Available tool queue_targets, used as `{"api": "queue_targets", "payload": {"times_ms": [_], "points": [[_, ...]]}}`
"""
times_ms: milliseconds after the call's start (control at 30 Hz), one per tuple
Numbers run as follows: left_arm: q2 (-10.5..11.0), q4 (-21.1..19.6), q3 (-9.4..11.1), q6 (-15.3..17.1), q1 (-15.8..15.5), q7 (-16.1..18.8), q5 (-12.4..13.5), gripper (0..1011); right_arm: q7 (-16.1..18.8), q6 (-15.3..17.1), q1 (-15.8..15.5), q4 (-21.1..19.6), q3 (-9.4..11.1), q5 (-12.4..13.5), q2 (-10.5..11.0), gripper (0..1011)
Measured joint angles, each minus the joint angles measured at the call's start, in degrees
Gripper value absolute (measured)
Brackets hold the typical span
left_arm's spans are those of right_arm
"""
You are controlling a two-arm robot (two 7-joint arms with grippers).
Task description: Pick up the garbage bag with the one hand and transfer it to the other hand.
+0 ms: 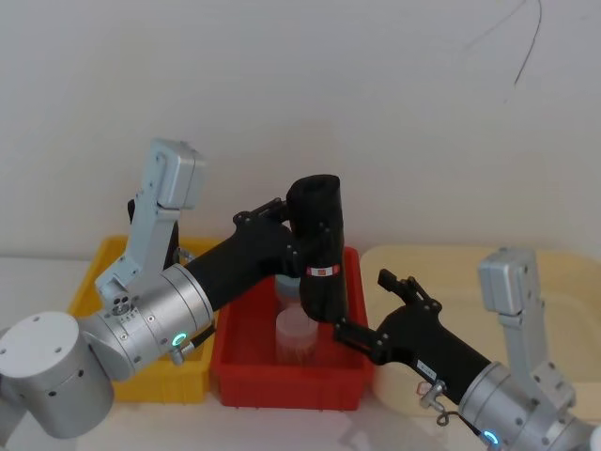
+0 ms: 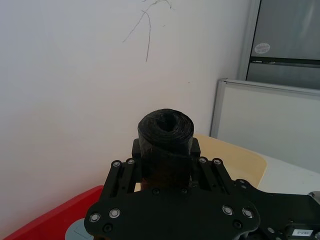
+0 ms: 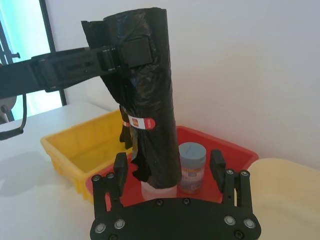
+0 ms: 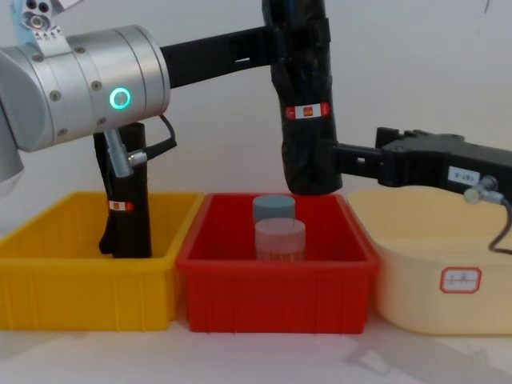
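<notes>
Black garbage bag (image 4: 304, 96) upright | left gripper (image 2: 166, 150) fingers clamped near top; right gripper (image 3: 168, 161) fingers apart at foot

Soft, even light is filling the room and brightening the white wall (image 1: 376, 113). Faint shadows are lying on the table (image 4: 120, 360) by the red bin (image 4: 272, 300). A window (image 3: 25, 30) is glaring, and the garbage bag (image 3: 150, 100) is catching a dull sheen.

Left gripper (image 4: 300, 36) clamped high; right gripper (image 3: 168, 161) seemingly spread, lower.
</notes>
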Motion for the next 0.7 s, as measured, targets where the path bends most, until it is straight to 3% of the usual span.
{"api": "queue_targets", "payload": {"times_ms": [700], "points": [[0.0, 0.0, 0.0, 0.0, 0.0, 0.0, 0.0, 497, 1.5, -0.7, 4.4, 3.4, -2.1, 1.7, -1.5, 998]]}}
